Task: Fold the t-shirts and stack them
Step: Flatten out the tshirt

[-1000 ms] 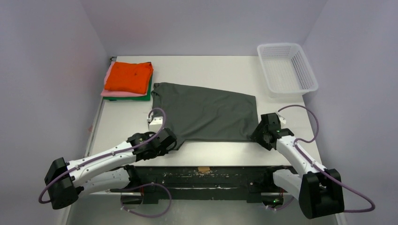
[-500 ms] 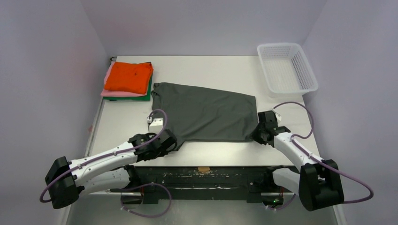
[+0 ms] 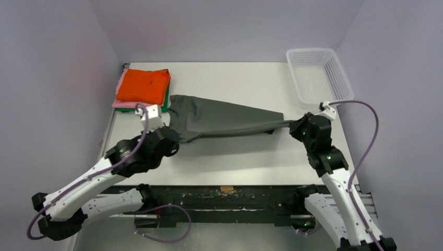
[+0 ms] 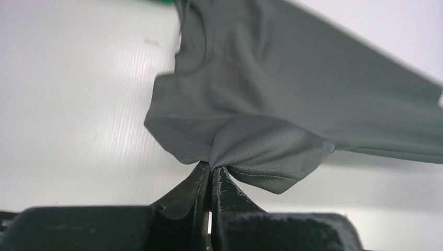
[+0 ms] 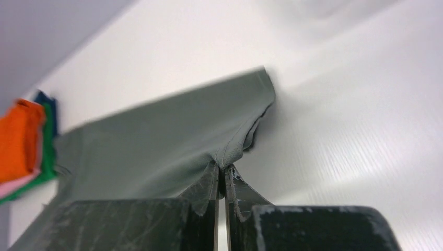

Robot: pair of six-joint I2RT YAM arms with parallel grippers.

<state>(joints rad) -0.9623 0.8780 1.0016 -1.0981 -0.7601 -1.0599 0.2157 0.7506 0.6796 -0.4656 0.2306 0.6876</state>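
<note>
A dark grey t-shirt [image 3: 224, 121] hangs stretched above the table between both arms. My left gripper [image 3: 175, 137] is shut on its near left corner [image 4: 245, 151], the cloth bunched at the fingertips [image 4: 201, 175]. My right gripper [image 3: 293, 125] is shut on the near right corner [image 5: 230, 154]. The shirt's far edge still lies on the table, its collar end next to the stack. Folded t-shirts are stacked at the back left: orange [image 3: 143, 85] on top, pink [image 3: 121, 103] below, green [image 3: 164, 104] at the bottom. That stack [image 5: 23, 146] also shows in the right wrist view.
A white mesh basket [image 3: 318, 77] stands at the back right corner of the white table [image 3: 235, 162]. Purple walls close the table in on the left, back and right.
The right gripper closed on the shirt's right corner. Both arms then rose and moved away from the near edge, lifting the shirt's near edge off the table so it no longer lies flat.
</note>
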